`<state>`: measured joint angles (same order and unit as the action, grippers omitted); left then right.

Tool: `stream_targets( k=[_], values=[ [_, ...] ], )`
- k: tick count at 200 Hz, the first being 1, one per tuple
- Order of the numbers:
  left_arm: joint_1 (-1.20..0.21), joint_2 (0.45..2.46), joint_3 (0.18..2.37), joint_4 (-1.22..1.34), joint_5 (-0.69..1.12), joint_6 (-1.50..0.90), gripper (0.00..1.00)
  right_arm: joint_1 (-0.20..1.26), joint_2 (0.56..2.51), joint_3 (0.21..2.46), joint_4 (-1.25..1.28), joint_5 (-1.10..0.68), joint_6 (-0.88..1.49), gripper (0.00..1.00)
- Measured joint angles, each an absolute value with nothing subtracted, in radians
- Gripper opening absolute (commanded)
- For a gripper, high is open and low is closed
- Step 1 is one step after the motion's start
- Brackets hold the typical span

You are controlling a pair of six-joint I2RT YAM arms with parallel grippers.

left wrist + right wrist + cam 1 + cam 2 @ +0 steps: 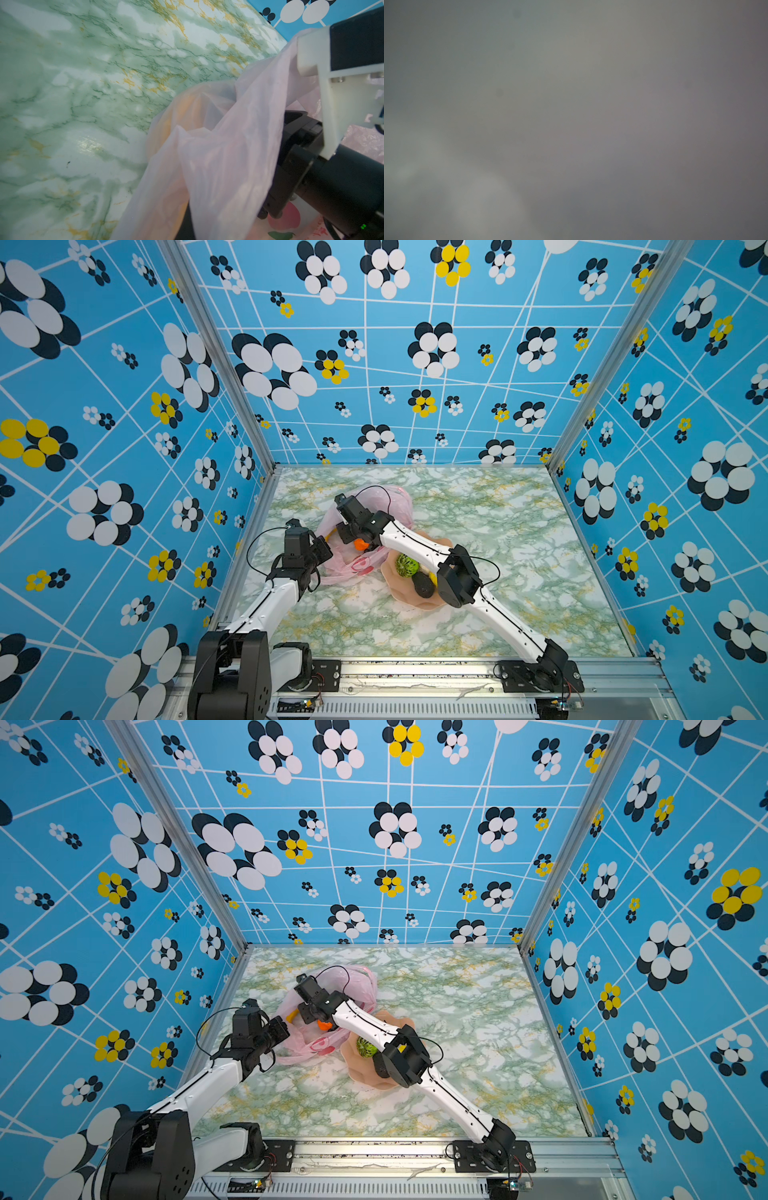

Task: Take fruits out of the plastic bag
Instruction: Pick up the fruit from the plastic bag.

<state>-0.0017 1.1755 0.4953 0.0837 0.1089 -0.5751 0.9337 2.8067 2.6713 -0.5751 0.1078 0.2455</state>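
Note:
The pink plastic bag (399, 499) (361, 977) lies crumpled at the table's middle left. My left gripper (328, 551) (286, 1031) is shut on its near edge; in the left wrist view the bag's film (224, 158) drapes over the jaws. My right gripper (347, 533) (307, 1013) reaches down into the bag's mouth with its fingertips hidden. An orange fruit (360, 544) (323, 1025) shows right beside it; whether it is gripped cannot be told. A yellow banana tip (329, 536) peeks out of the bag. The right wrist view is a grey blur.
A peach scalloped plate (409, 597) (365, 1077) sits just right of the bag, under my right forearm. It holds a round green fruit, a dark avocado (423, 585) and a yellow lemon (433, 578). Patterned walls close in three sides of the table.

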Motion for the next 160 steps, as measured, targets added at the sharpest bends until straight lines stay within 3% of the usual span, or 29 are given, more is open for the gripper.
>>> stream_targets(
  k=[77,160],
  values=[
    [-0.002,1.174,0.491,0.085,0.109,-0.572,0.0,0.958,2.647,2.511,-0.595,0.099,0.246,0.31],
    [-0.002,1.175,0.489,0.105,0.106,-0.557,0.0,0.962,2.299,2.091,-0.512,0.094,0.247,0.31]
  ],
)
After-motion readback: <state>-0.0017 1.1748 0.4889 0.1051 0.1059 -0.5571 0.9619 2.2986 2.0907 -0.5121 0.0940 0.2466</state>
